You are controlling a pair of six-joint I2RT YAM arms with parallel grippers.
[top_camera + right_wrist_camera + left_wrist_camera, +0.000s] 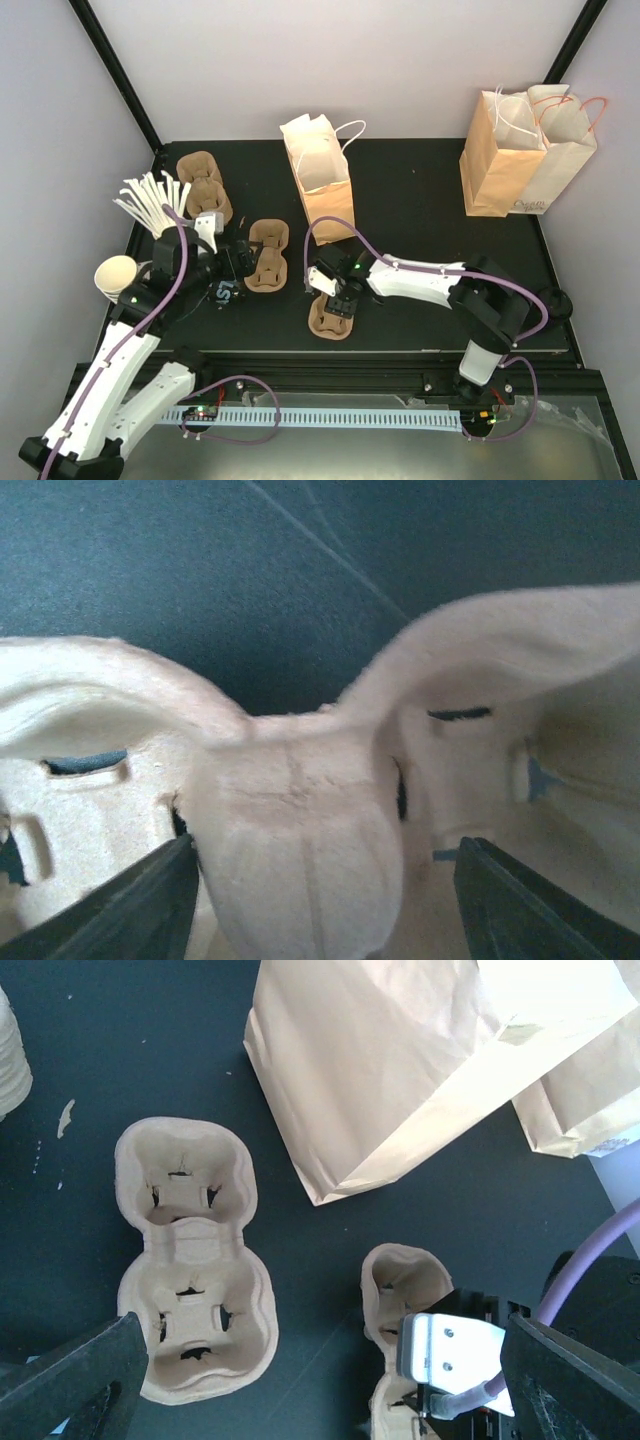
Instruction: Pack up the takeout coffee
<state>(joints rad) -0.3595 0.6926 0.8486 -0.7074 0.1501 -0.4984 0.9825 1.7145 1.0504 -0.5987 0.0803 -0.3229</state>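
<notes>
Lab test booth: plain walls (330, 60), black table (420, 220)

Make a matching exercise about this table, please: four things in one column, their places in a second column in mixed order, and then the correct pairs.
Things
1. right claw
2. cup
3. two bags
4. lone bag

Places
A. far right corner of the table
B. left edge of the table
C. astride the middle ridge of the near carrier
D. at the back, near the middle

Pairs: 1-C, 2-B, 3-A, 4-D
</notes>
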